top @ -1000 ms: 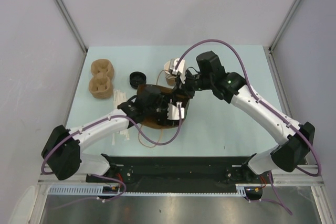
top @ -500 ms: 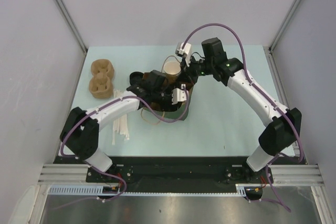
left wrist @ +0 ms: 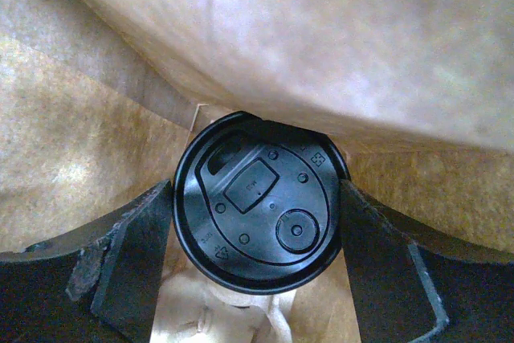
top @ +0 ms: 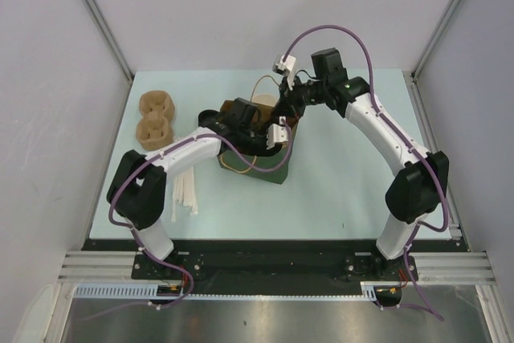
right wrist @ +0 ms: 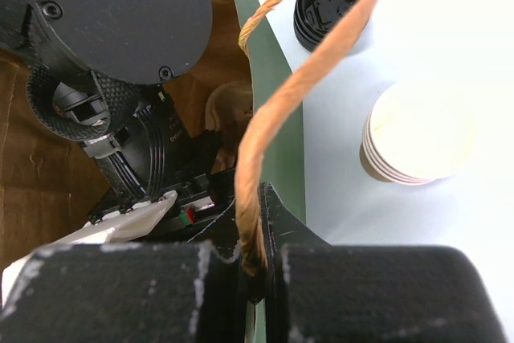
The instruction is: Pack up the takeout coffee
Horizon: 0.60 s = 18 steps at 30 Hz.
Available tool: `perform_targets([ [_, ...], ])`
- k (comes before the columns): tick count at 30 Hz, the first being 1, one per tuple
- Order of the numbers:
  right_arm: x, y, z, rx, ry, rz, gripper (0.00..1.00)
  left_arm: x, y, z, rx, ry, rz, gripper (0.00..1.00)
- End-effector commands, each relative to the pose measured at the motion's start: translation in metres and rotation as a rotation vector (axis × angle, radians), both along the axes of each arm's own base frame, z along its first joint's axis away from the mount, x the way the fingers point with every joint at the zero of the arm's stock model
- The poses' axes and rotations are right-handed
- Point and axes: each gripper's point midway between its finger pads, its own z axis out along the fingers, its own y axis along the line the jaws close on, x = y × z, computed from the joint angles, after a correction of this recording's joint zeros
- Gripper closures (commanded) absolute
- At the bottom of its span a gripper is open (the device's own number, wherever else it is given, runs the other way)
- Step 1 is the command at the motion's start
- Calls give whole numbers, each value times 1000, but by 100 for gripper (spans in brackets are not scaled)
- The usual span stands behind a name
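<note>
The takeout coffee (left wrist: 257, 218), a small cup with a black lid, sits between my left fingers (left wrist: 132, 251) inside the bag, with brown paper all around. My left gripper (top: 269, 132) is down in the mouth of the green bag (top: 271, 169) and is shut on the cup. My right gripper (top: 287, 108) is shut on the bag's twisted paper handle (right wrist: 269, 118) at the bag's far rim (right wrist: 277, 94) and holds it up. The cup is hidden in the top view.
A stack of nested tan cups (right wrist: 418, 130) and a loose black lid (right wrist: 325, 6) stand just behind the bag. Two tan pulp cup carriers (top: 154, 122) lie at the far left. White sticks (top: 185, 186) lie left of the bag.
My left gripper has moved toward the back, still in the bag with the cup. My right gripper has pulled the handle back. The bag's top has shifted toward the back.
</note>
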Motion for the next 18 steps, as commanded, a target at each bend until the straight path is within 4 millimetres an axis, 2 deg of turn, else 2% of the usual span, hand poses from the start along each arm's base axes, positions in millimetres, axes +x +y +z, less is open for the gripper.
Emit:
perform_targets([
  [1, -9, 5, 2, 20, 55, 56, 100, 6, 36, -63, 186, 83, 64, 94],
  [5, -8, 6, 0, 20, 70, 61, 100, 6, 41, -71, 212, 115, 69, 96],
  [7, -8, 7, -1, 21, 78, 63, 100, 8, 42, -69, 205, 126, 79, 89],
  [8, -8, 7, -1, 22, 78, 64, 100, 10, 41, -67, 203, 121, 81, 84],
  [9, -8, 7, -1, 23, 80, 63, 100, 9, 40, -64, 197, 125, 83, 74],
  [10, -8, 8, 0, 26, 79, 65, 100, 11, 40, -60, 189, 117, 85, 68],
  [12, -8, 8, 1, 26, 82, 66, 100, 10, 37, -46, 163, 102, 80, 54],
  [18, -10, 7, 3, 26, 85, 65, 100, 14, 30, -11, 88, 53, 100, 25],
])
